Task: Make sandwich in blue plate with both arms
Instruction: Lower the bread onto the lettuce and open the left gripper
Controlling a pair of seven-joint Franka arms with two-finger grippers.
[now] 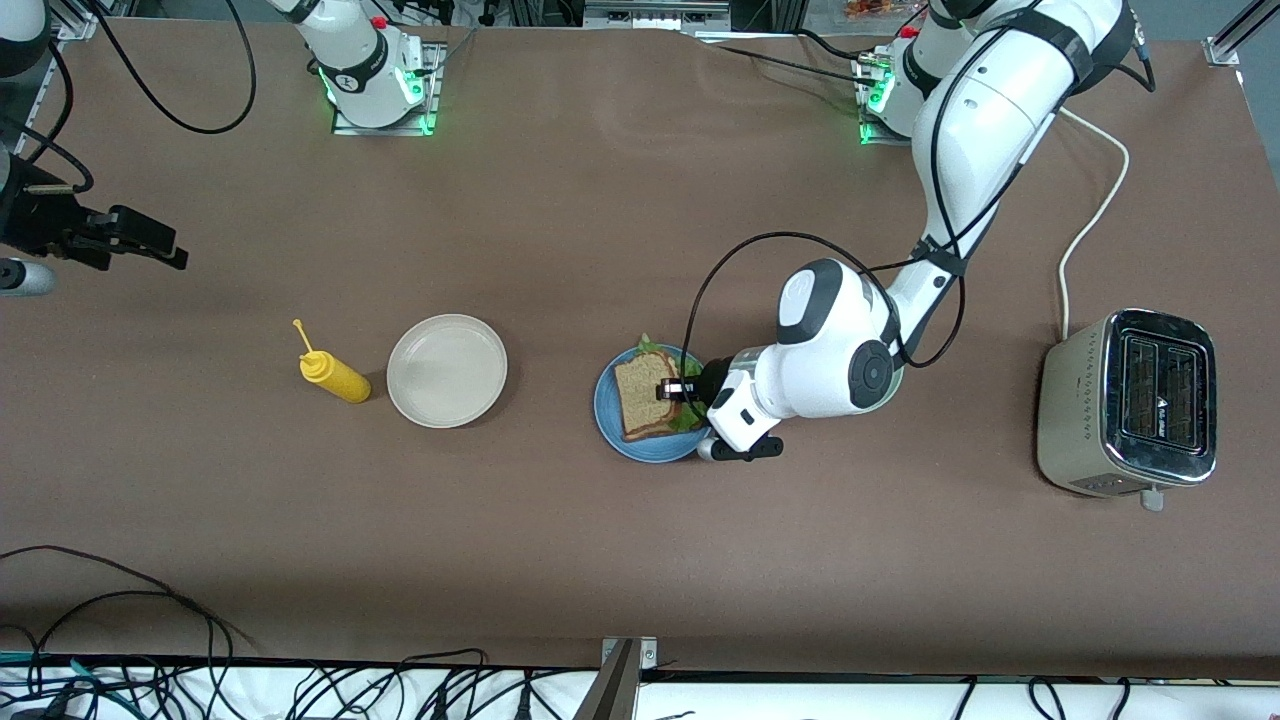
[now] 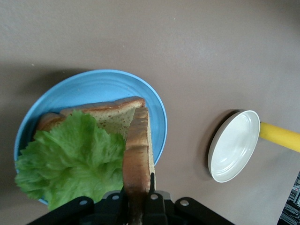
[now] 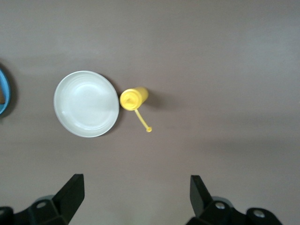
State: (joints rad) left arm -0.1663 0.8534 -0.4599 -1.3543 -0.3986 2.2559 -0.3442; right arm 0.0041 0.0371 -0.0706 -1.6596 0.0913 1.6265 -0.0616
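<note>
The blue plate (image 1: 612,430) (image 2: 93,86) lies mid-table and holds a brown bread slice (image 2: 108,117) with a ruffled green lettuce leaf (image 2: 70,159) (image 1: 690,420) on it. My left gripper (image 1: 678,390) (image 2: 138,187) is over the plate's edge, shut on a second bread slice (image 2: 137,154) (image 1: 645,395). That slice is tilted on edge beside the lettuce, its free end down by the lower slice. My right gripper (image 1: 150,245) (image 3: 136,187) waits open over bare table at the right arm's end, holding nothing.
A beige plate (image 1: 447,370) (image 3: 86,104) lies beside the blue plate toward the right arm's end, with a yellow squeeze bottle (image 1: 335,377) (image 3: 133,97) just past it. A metal toaster (image 1: 1130,400) stands at the left arm's end, its white cord running toward the bases.
</note>
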